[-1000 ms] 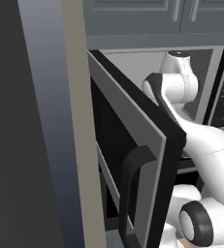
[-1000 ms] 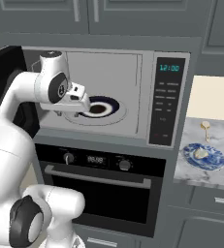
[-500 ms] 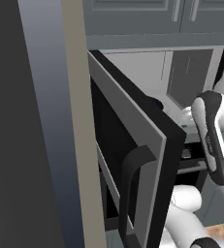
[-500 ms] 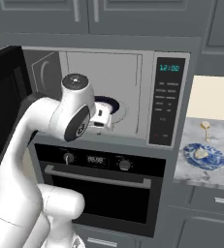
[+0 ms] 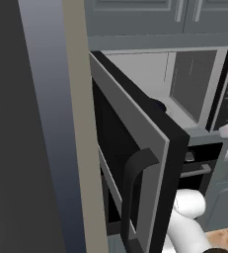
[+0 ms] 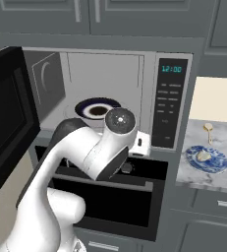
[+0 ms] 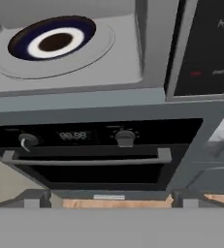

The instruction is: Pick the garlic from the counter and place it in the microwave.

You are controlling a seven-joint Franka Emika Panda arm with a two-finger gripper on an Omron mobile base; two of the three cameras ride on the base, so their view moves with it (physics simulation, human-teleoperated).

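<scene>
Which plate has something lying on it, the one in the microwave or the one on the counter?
The blue patterned plate on the marble counter carries a small pale item; the dark-rimmed plate inside the microwave is bare.

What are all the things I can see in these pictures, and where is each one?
microwave: one, grey and black, door open, above the oven.
dark-rimmed plate: one, blue, white and brown, inside the microwave.
oven: one, black, below the microwave.
counter: one, grey marble, at right.
blue plate: one, on the counter, holding a pale item.
cabinets: grey, overhead.
arm: one, white, before the oven.
tool: one, white, state unclear.
</scene>
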